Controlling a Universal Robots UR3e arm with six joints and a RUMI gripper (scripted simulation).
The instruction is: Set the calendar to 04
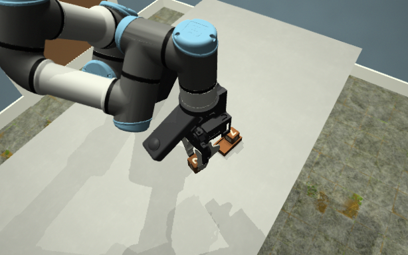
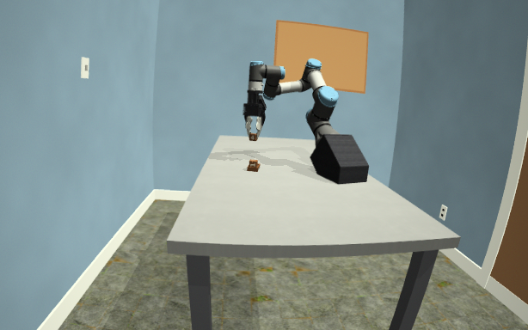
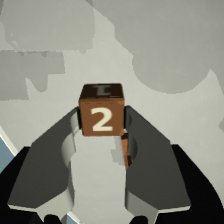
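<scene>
The claw (image 1: 201, 159) (image 2: 254, 133) (image 3: 103, 108) pinches a brown number cube (image 1: 193, 162) (image 2: 254, 137) (image 3: 102, 118) showing a 2, up above the worktop (image 1: 279, 99) (image 2: 297, 206) (image 3: 170, 45), away from the tray (image 1: 225, 148) (image 2: 253, 169).

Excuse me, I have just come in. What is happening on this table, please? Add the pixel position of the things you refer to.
A robot arm is holding one brown number cube (image 1: 192, 163) (image 2: 253, 137) (image 3: 102, 119) above the table (image 1: 266, 99) (image 2: 301, 206) (image 3: 165, 115), gripped in its tool (image 1: 203, 157) (image 2: 254, 132) (image 3: 103, 108). A second cube (image 1: 232, 135) (image 2: 254, 163) sits in the small wooden tray (image 1: 225, 148) (image 2: 254, 169). The calendar is not finished: the held cube still has to go into the tray.
</scene>
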